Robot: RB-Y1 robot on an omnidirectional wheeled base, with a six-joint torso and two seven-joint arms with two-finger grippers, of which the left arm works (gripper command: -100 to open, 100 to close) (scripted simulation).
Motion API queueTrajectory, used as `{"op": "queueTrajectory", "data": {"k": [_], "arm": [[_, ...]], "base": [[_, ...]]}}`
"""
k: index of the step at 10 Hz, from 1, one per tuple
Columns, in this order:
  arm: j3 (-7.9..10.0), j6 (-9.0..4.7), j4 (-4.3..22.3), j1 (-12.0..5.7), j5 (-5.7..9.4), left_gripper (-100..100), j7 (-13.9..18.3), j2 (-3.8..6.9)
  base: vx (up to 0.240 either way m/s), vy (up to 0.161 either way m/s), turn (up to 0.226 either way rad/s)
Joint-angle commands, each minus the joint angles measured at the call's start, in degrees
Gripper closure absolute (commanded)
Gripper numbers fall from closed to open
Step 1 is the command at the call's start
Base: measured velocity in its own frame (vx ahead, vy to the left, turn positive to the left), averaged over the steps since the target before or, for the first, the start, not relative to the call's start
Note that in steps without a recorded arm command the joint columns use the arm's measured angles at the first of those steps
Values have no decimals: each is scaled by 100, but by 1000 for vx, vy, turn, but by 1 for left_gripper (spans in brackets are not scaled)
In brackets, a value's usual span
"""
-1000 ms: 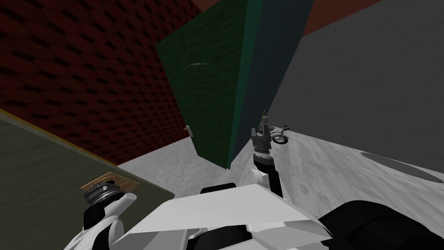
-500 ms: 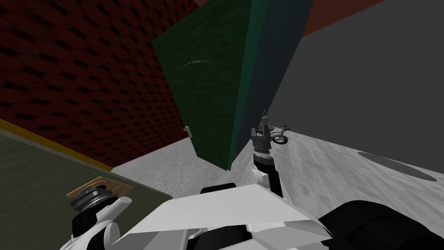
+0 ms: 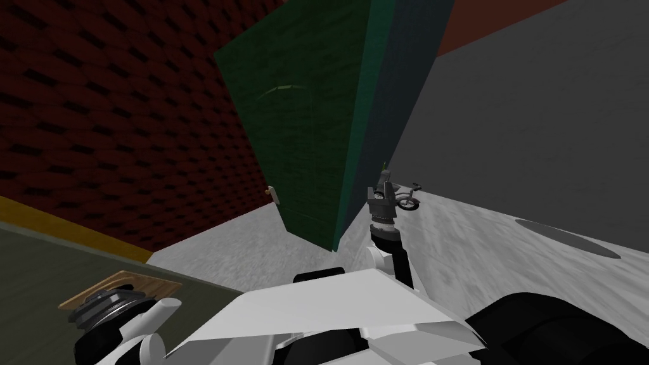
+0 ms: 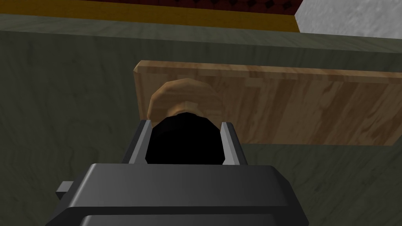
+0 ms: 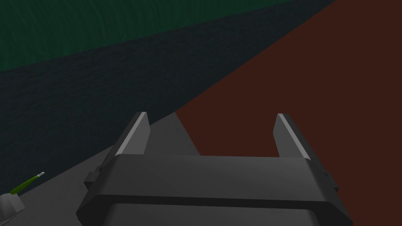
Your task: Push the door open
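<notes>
Looking from head: olive door (image 3: 57,253) lies lower left of frame; left end effector (image 3: 108,298) meets its wooden plate (image 3: 142,282); right end effector (image 3: 383,190) centre frame, well apart.
Left wrist: fingers (image 4: 144,137) clenched on rounded black knob (image 4: 184,92); flat door face straight ahead; plate's long axis crosses fingers.
Right wrist: fingers (image 5: 135,133) released, grasping nothing.
</notes>
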Motion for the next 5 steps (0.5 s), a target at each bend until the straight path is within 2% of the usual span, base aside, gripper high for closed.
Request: {"op": "queueTrajectory", "data": {"k": [1,2,3,5], "arm": [[0,0,0,0,0,100,0,0],[187,-9,10,12,-3,100,-81,8],[273,-19,21,12,-7,100,-120,13],[273,-19,21,12,-7,100,-120,13]], "base": [[46,22,5],[3,79,-45],[17,138,-96],[-1,77,-29]]}}
